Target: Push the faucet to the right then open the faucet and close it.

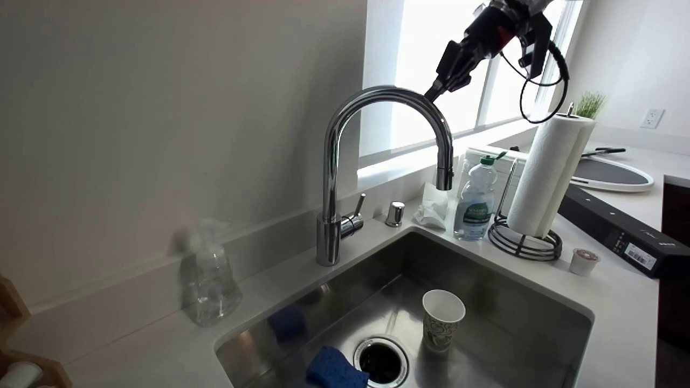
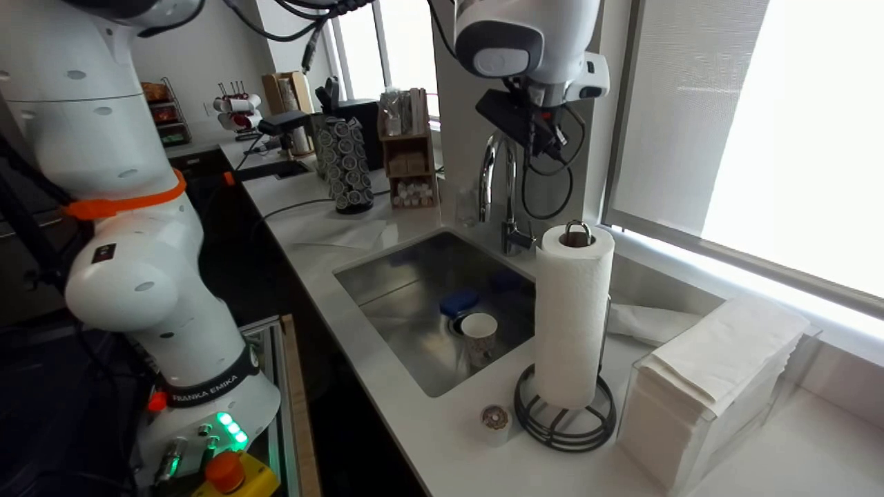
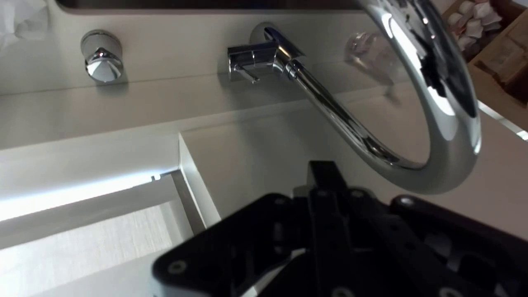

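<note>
The faucet, a tall chrome gooseneck tap, stands behind the sink and shows in both exterior views (image 1: 330, 167) (image 2: 511, 179). Its side lever (image 1: 353, 220) tilts upward at the base. In the wrist view the faucet's arch (image 3: 447, 103) is large at the right, with the lever (image 3: 247, 73) at the upper middle. My gripper (image 1: 433, 91) is shut and empty, pointing down at the upper outer side of the arch. In the wrist view the closed fingertips (image 3: 324, 165) lie left of the arch with wall visible between. I cannot tell whether they touch it.
The sink (image 1: 539, 302) holds a paper cup (image 1: 443, 318) and a blue sponge (image 1: 334, 369). A chrome cap (image 1: 395, 214), a dish soap bottle (image 1: 475, 205) and a paper towel roll (image 1: 550, 178) stand beside it. A clear spray bottle (image 1: 213, 280) stands at the wall. A cable hangs from my wrist.
</note>
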`<move>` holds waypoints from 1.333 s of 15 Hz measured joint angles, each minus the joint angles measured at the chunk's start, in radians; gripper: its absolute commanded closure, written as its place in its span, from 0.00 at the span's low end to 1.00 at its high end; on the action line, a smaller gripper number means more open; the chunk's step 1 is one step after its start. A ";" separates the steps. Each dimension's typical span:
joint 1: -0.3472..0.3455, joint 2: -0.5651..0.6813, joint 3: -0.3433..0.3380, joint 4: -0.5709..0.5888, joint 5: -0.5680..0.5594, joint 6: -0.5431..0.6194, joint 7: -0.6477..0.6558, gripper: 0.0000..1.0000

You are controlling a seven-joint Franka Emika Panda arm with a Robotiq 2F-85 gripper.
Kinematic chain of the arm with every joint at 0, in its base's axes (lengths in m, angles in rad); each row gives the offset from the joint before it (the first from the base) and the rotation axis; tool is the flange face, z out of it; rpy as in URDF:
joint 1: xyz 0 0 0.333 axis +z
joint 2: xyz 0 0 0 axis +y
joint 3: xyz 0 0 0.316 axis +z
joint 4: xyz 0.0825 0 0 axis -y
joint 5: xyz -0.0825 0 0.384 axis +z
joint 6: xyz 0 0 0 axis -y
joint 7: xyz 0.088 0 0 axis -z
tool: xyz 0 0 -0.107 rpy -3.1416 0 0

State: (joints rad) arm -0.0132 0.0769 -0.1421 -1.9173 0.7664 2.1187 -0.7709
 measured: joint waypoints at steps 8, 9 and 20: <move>-0.093 0.291 0.093 0.219 0.011 -0.196 -0.019 1.00; -0.099 0.320 0.106 0.240 0.011 -0.202 -0.022 1.00; -0.110 0.417 0.172 0.335 0.005 -0.202 -0.131 1.00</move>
State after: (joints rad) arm -0.1228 0.4941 0.0295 -1.5823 0.7719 1.9172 -0.9023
